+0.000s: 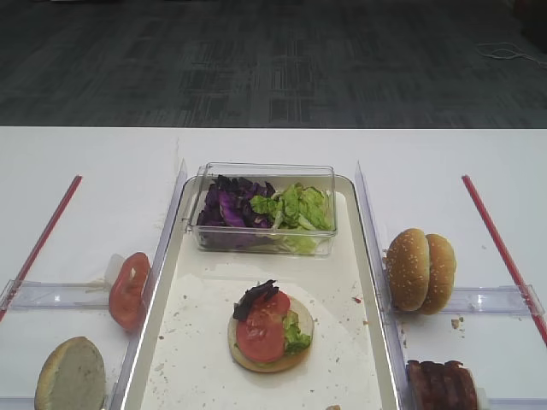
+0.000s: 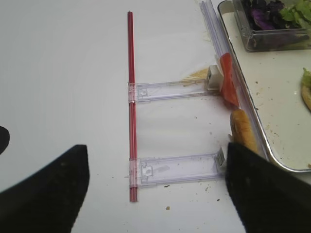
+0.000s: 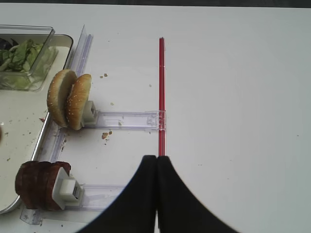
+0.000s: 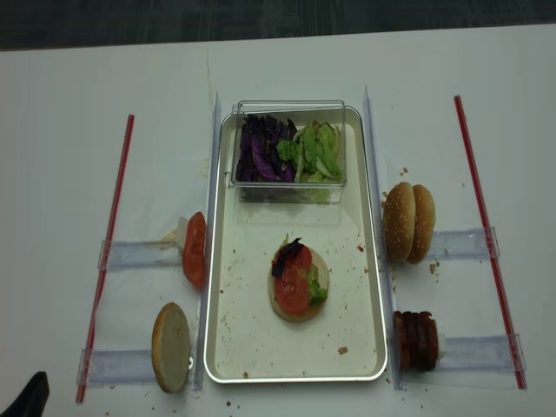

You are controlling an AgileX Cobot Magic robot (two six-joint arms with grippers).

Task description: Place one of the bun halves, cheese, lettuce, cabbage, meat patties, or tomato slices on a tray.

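Seeing left gripper [image 2: 155, 194] jaws wide apart, right gripper [image 3: 156, 194] jaws part open; we note cabbage [image 1: 255, 299] atop stack, tray [image 1: 359, 342] center.

A: From where do the two high views look?
B: One looks from the front, low and near, across the tray [image 1: 376, 282]; the other looks almost straight down from farther away.
A: And the wrist views?
B: Each looks forward along the table [image 3: 243, 73], showing its own side's tray edge.
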